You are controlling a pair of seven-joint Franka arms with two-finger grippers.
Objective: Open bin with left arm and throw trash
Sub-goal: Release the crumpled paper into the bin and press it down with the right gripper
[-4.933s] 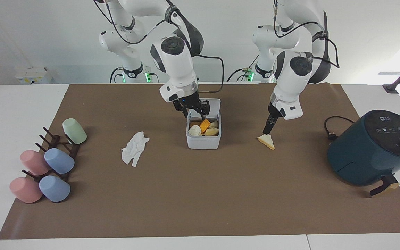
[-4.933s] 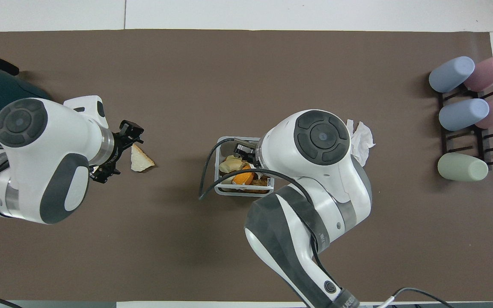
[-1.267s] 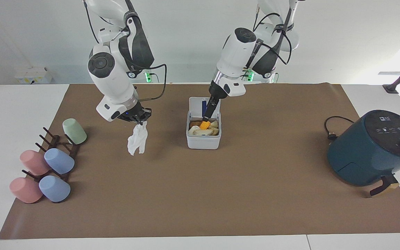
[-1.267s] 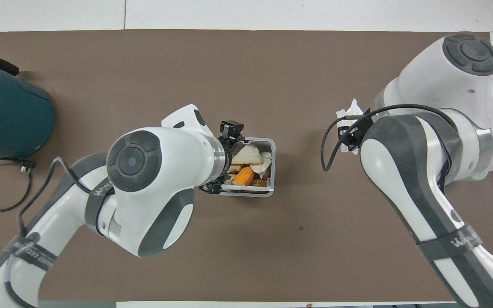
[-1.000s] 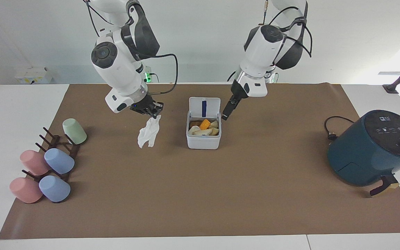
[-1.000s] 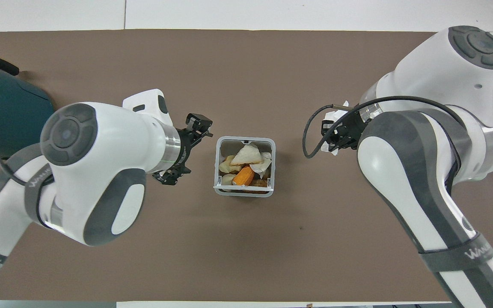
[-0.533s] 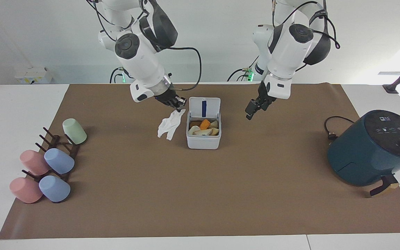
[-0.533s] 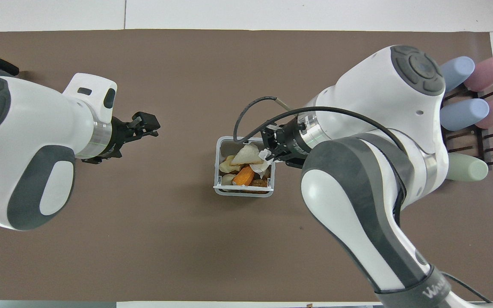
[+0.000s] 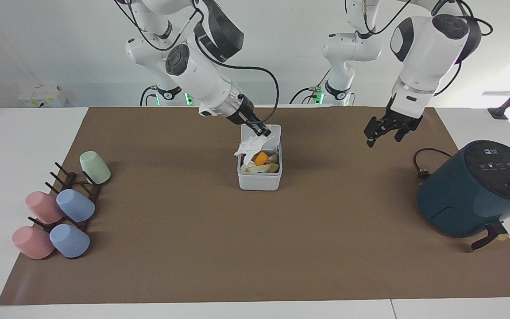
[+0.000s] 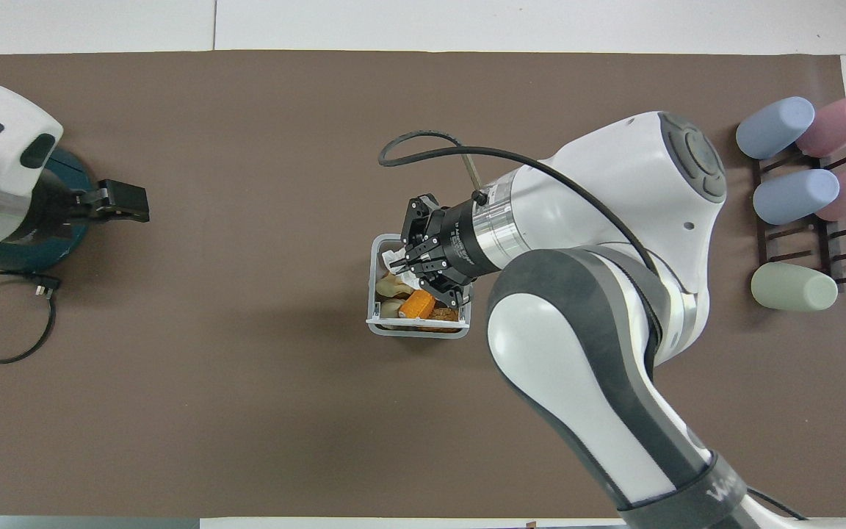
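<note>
The white-grey bin stands on the brown mat with its lid tipped up. It holds an orange piece and cream and tan scraps. My right gripper is shut on the crumpled white tissue, which hangs over the bin's opening and touches its rim. The overhead view shows this gripper over the bin with the tissue in it. My left gripper is open and empty, up over the mat between the bin and the air fryer; it also shows in the overhead view.
A dark teal air fryer with its cable stands at the left arm's end of the table. A rack with several pastel cups lies at the right arm's end; it also shows in the overhead view.
My right gripper has carried the tissue from beside the bin to over its opening. My left gripper has moved away from the bin toward the air fryer.
</note>
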